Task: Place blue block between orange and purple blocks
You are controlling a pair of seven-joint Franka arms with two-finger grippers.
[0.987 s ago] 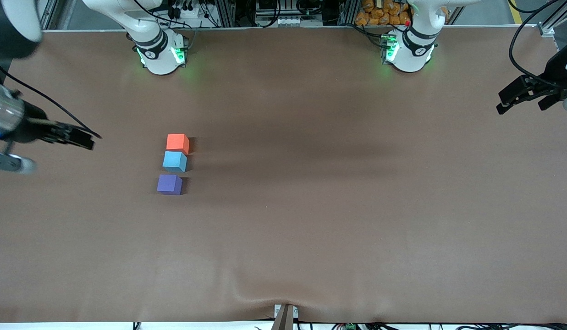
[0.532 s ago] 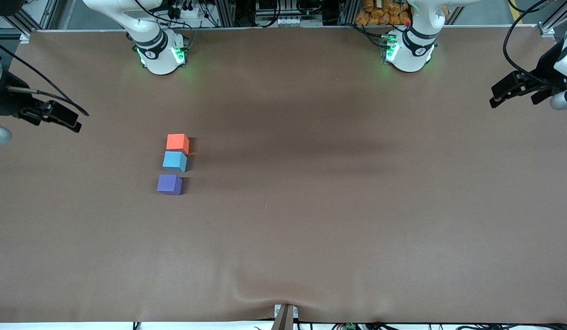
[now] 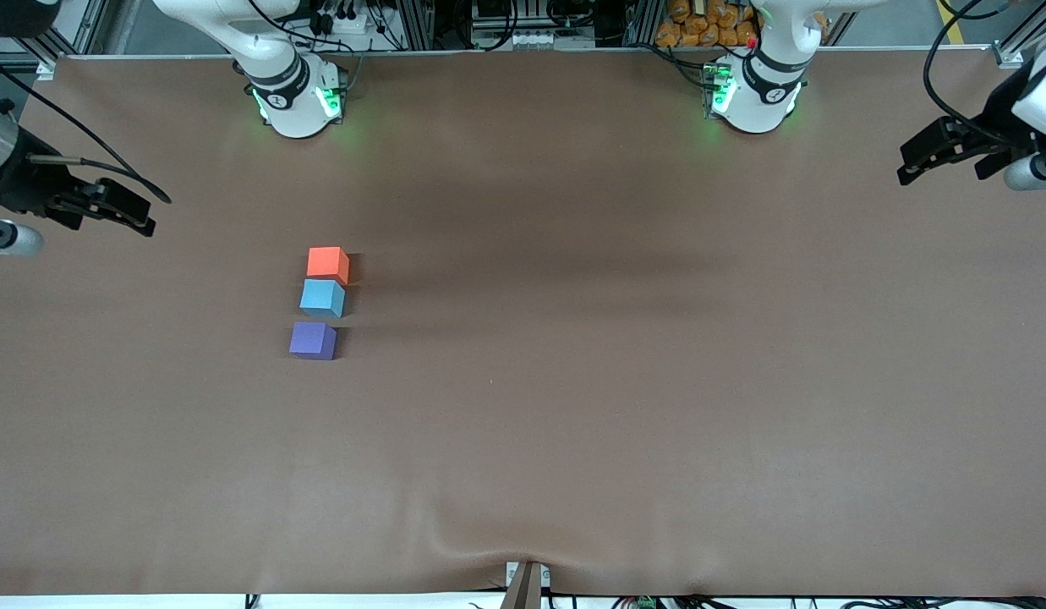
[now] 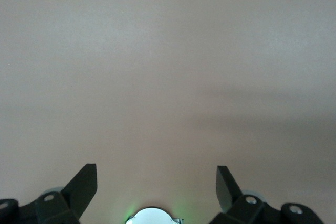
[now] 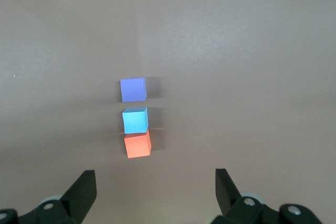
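Observation:
Three small cubes lie in a line on the brown table, toward the right arm's end. The blue block (image 3: 322, 298) (image 5: 135, 120) sits between the orange block (image 3: 327, 263) (image 5: 138, 145) and the purple block (image 3: 313, 340) (image 5: 133, 89). It is close against the orange one, with a small gap to the purple one, which is nearest the front camera. My right gripper (image 3: 138, 211) (image 5: 156, 192) hangs open and empty over the table's end, well apart from the cubes. Over the other end of the table my left gripper (image 3: 907, 165) (image 4: 156, 187) is open above bare cloth.
The two arm bases (image 3: 296, 100) (image 3: 753, 95) stand along the table's edge farthest from the front camera. A small bracket (image 3: 525, 584) sticks up at the middle of the edge nearest it. Brown cloth (image 3: 624, 381) covers the table.
Both grippers have drawn back toward the robots' edge of the table, the right one farther than the left. The three cubes have not moved.

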